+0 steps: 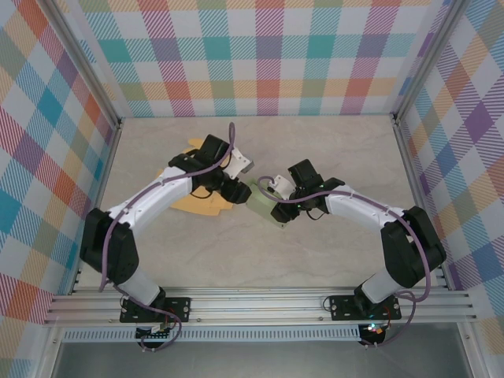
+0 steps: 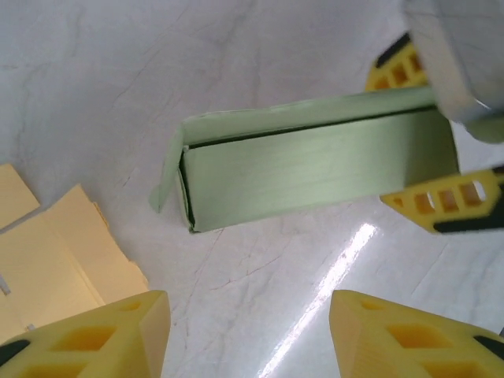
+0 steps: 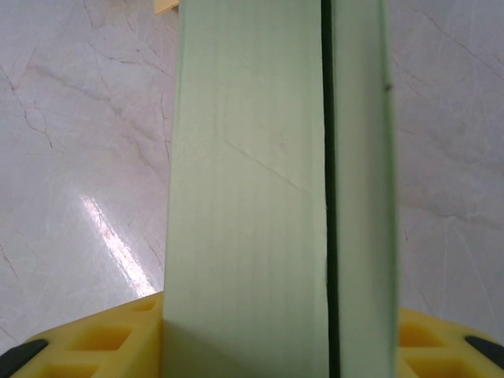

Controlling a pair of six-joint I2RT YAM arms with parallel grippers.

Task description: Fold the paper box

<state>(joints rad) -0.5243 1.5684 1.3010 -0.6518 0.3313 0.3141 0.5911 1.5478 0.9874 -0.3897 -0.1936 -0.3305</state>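
Note:
The pale green paper box (image 1: 262,203) sits at the table's middle, between the two arms. It is folded into a long, flat shape with a dark seam along one face (image 3: 260,181). My right gripper (image 3: 276,346) is shut on one end of it, a yellow finger pressed against each side. In the left wrist view the box (image 2: 315,161) lies crosswise, with a small flap sticking out at its left end. My left gripper (image 2: 248,323) hovers just short of the box, open, with bare table between its fingers.
Flat yellow cardboard sheets (image 1: 197,201) lie under the left arm, left of the box (image 2: 55,260). Checked walls close in the marble-look table (image 1: 315,260) on three sides. The metal rail with the arm bases runs along the near edge.

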